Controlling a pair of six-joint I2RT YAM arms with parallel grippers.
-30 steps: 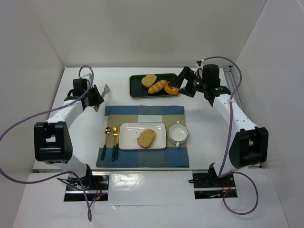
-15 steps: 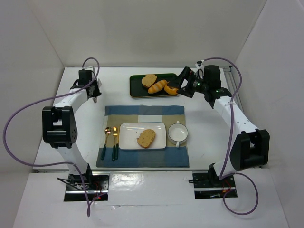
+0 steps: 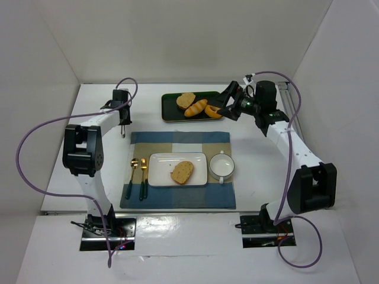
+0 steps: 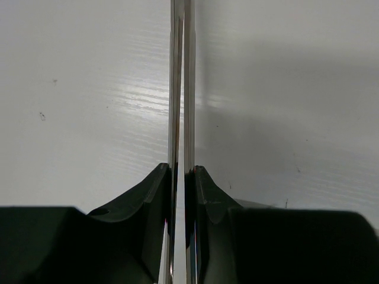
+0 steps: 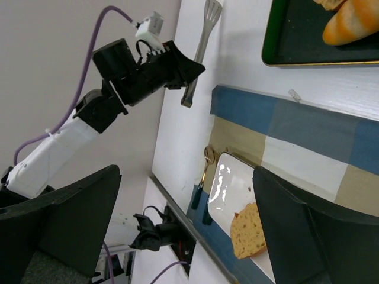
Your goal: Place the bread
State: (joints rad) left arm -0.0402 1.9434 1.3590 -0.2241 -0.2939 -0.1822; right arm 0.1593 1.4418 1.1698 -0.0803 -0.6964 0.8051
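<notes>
The bread (image 3: 182,171) is a golden-brown slice lying on the white plate (image 3: 163,163) on the placemat; it also shows in the right wrist view (image 5: 251,234). My left gripper (image 3: 122,113) is at the far left of the table, well away from the bread. In the left wrist view it (image 4: 180,170) is shut on thin metal tongs (image 4: 181,89). The right wrist view shows these tongs (image 5: 202,50) too. My right gripper (image 3: 222,106) is open and empty, over the right end of the dark tray (image 3: 169,112).
The tray holds a paler slice (image 3: 186,99), a long orange roll (image 3: 196,107) and an orange piece (image 3: 213,111). A white cup (image 3: 222,165) stands right of the plate. A gold spoon (image 3: 133,168) and fork (image 3: 143,171) lie left of it. White walls enclose the table.
My left arm has lowered and turned its gripper, with the tongs. My right gripper has shifted slightly over the tray's end. The bread has not moved.
</notes>
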